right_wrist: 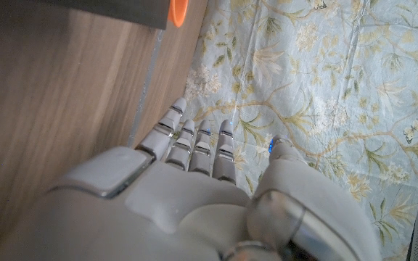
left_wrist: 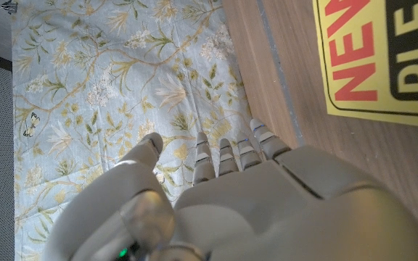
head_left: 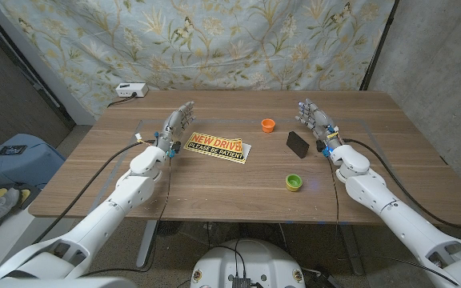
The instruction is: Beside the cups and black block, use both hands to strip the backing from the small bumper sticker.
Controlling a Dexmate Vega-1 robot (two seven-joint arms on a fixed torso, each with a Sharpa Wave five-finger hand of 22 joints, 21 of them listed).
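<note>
I saw the bumper sticker (head_left: 217,147) lying flat on the wooden tabletop (head_left: 214,192), a yellow rectangle with red capitals on top and a black band of yellow lettering beneath. In the left wrist view its corner (left_wrist: 383,58) showed a thin dark border line inside the yellow edge. It sat left of centre, just beside my left hand (head_left: 176,126), which hovered edge-down above the table with fingers straight and apart, grasping nothing and not touching the sticker. My right hand (head_left: 317,122) hovered the same way on the far right side, released, fingers extended. The black block (head_left: 298,143) stood just beside that hand, between it and the sticker. The orange cup (head_left: 268,124) was behind the block, and the green cup (head_left: 294,182) nearer to me, well apart from the sticker.
</note>
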